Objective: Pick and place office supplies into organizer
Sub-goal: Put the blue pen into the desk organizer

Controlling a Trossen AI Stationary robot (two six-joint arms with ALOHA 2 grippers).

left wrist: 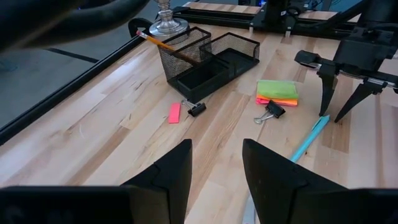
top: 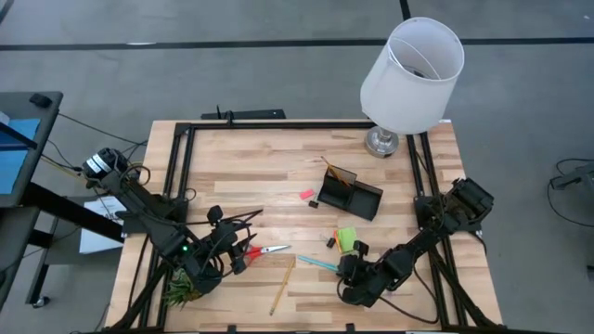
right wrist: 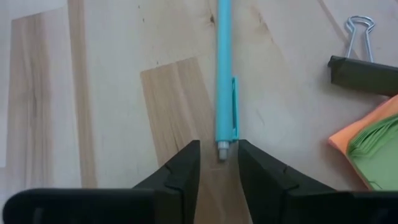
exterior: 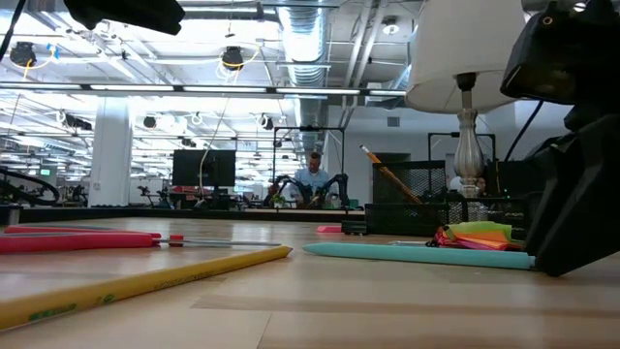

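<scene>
My right gripper (right wrist: pixel 219 152) is open and points down at the table. Its fingertips stand on either side of the button end of the teal pen (right wrist: pixel 222 74), which lies flat on the wood (top: pixel 318 264); I see no contact. My left gripper (left wrist: pixel 216 155) is open and empty, just left of the red-handled scissors (top: pixel 269 250). The black organizer (top: pixel 351 193) holds an orange pencil (left wrist: pixel 165 45) leaning in its tall section. The lime sticky-note pad (top: pixel 346 238), pink eraser (top: pixel 306 194) and yellow pencil (top: pixel 283 286) lie loose on the table.
A white-shaded lamp (top: pixel 413 70) stands at the far right corner. A small green plant (top: pixel 181 288) sits under the left arm near the near edge. One black binder clip lies by the pink eraser, another just left of the pad. Bare wood lies between the scissors and the organizer.
</scene>
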